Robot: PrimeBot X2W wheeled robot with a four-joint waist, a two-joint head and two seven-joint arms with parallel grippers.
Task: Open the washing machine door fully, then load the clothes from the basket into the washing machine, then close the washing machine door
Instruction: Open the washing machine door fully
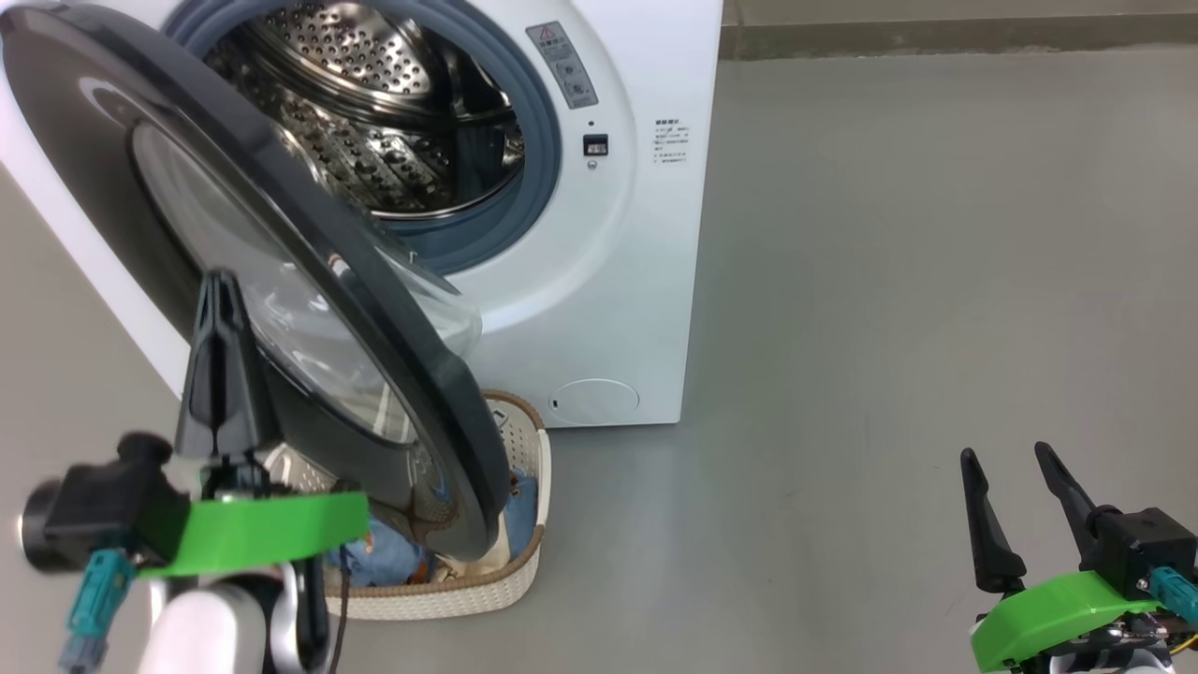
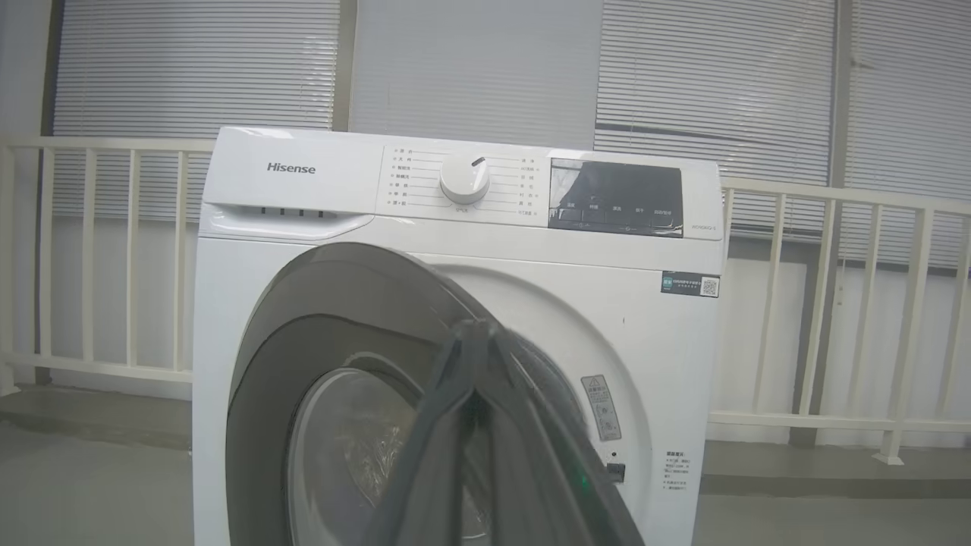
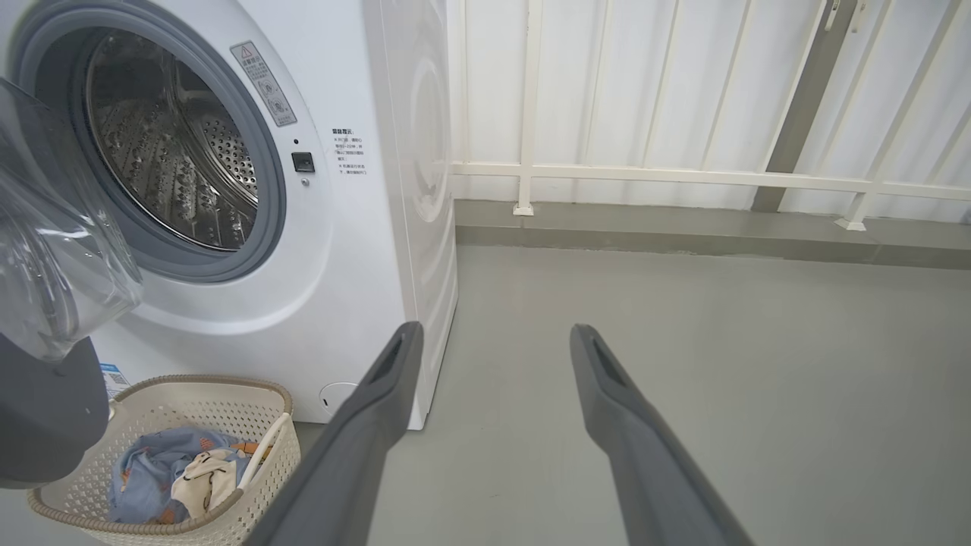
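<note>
Dark tapered fingers of the left gripper (image 1: 217,290) are pressed flat together, gripping nothing, just at the outer face of the washing machine door (image 1: 281,281). Its glossy black rim and bulging clear glass bowl stand partly open from the white boxy washing machine (image 1: 608,281). Inside the machine, a perforated steel drum (image 1: 374,112) sits within a grey-blue rubber seal (image 1: 538,140). At the machine's foot, partly under the door, is the cream perforated basket (image 1: 524,562) with a brown woven rim, holding crumpled light blue and cream clothes (image 3: 163,474). Well right of the machine, the right gripper (image 1: 1003,451) hovers over the smooth grey floor (image 1: 889,281), fingers spread and empty.
</note>
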